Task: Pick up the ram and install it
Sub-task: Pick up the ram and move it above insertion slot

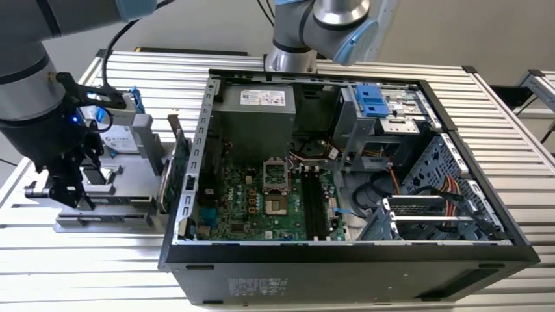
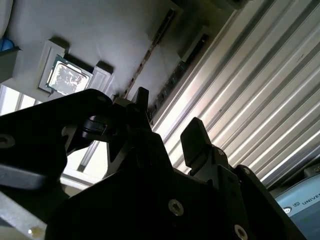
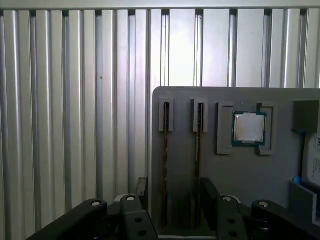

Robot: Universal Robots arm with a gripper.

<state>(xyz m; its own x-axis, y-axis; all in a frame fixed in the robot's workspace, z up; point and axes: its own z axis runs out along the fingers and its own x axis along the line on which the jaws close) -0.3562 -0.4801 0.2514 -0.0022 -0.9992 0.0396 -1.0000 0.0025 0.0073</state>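
Ribbed table [image 3: 75, 100], thin dark ram [image 3: 165, 160] edge-on in holder [image 3: 240, 172], end effector [image 3: 175, 189] spread apart.

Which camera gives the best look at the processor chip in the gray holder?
The first wrist view: the processor chip faces it squarely in the gray holder. The second wrist view shows the chip obliquely beyond the fingers. In the exterior view the arm stands before the holder.

Black tool [image 3: 174, 189], grey tray [image 3: 240, 172], ribbed silver table [image 3: 75, 125], green motherboard [image 1: 251, 195]
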